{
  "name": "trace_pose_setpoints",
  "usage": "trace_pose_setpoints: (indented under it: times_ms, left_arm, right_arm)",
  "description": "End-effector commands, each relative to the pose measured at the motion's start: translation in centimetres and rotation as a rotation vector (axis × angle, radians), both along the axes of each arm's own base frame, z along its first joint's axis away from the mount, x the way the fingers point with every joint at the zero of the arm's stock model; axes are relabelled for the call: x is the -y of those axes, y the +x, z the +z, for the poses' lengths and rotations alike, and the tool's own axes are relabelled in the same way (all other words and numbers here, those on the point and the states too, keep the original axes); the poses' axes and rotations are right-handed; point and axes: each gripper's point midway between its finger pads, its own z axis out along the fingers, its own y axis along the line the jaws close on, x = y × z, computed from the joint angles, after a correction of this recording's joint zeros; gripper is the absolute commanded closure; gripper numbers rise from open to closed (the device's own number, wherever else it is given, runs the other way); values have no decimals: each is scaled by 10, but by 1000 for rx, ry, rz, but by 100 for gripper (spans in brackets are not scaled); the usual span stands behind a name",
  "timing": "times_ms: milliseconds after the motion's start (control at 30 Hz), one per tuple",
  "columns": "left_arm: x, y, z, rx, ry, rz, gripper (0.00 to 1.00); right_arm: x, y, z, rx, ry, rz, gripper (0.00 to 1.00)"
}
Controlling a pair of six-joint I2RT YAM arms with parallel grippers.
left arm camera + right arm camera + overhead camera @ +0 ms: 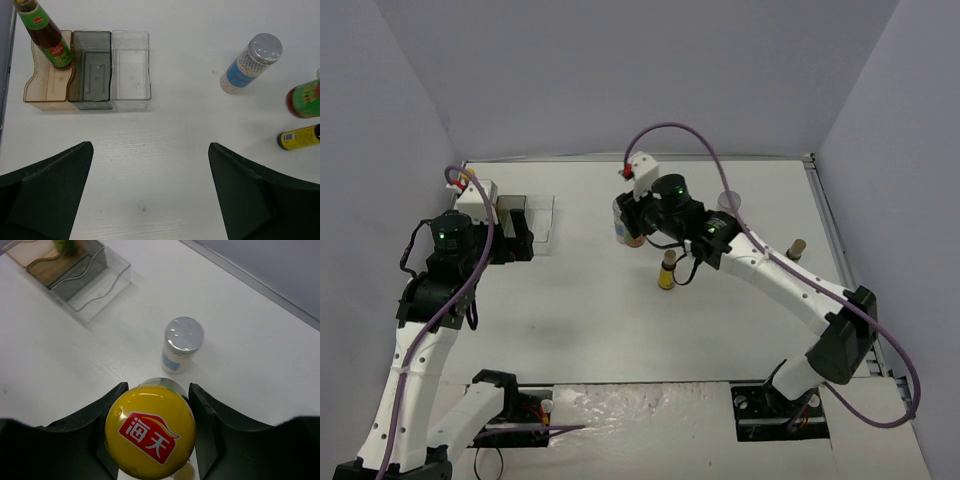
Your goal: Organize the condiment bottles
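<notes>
The right gripper (pixel 157 392) is clamping a yellow-capped bottle (pixel 150 432) upright near the middle of the far edge, likely for carrying to the rack (pixel 130 97) by the far-left corner, where a dark bottle (pixel 47 35) is standing; the left gripper (pixel 150 150) is hovering wide open, empty.

table (pixel 590 330): white | walls (pixel 650 70): plain pale grey | light: even

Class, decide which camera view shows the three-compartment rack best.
Left wrist: the rack shows whole, all three compartments, a bottle standing in the amber one. Top external shows only part beside the left arm; right wrist crops it at the frame edge.
</notes>
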Motion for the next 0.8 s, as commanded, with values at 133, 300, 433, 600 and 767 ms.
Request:
trace_pose_setpoints:
  times_ms: [133,300,433,600,767]
  left_arm:
    - [-3,-10,3,33,-1,11,3]
    - [-5,-16,-1,29,-15,34,3]
    - [-5,-19,-6,17,-20,33,3]
    - [-7,-25,-12,0,13,31,3]
    - [-3,-27,-19,-9,10,15,3]
  right_arm:
    - [-118,-26,32,141,173,248,100]
    - [-155,-27,-14,102,179,303,100]
    - [-167,-27,-33,81,198,323,100]
    - [-172,-29,-64,39,172,331,100]
    - [-169,-30,-89,-6,140,309,92]
